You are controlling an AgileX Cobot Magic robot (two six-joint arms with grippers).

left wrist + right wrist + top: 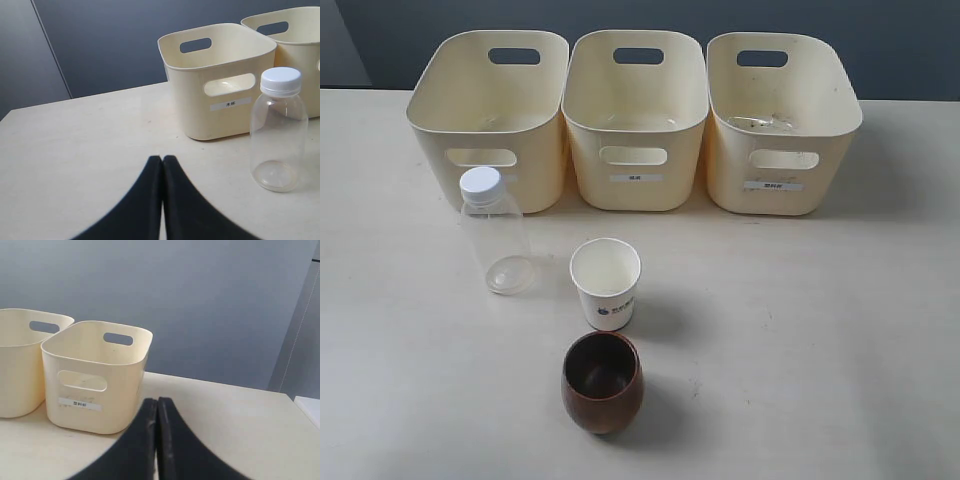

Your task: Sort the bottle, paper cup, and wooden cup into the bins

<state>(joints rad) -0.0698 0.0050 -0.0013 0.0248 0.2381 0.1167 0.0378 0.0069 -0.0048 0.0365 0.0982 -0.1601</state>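
Observation:
The clear bottle [495, 232] with a white cap stands upright in front of the left bin [490, 120]. The white paper cup [606, 284] with a blue logo stands at the table's middle, and the dark wooden cup [602, 382] sits just in front of it. The middle bin [635, 120] and the right bin [782, 122] line the back beside the left one. Neither gripper shows in the exterior view. My left gripper [162, 159] is shut and holds nothing; the bottle [278, 131] stands off to its side, before the left bin [215, 80]. My right gripper [157, 401] is shut and empty, near the right bin [95, 375].
A dark grey wall [640, 15] runs behind the bins. Bare cream tabletop [820, 330] spreads to the right of the cups and in front of the right bin. The right bin holds what looks like a thin clear scrap at its bottom.

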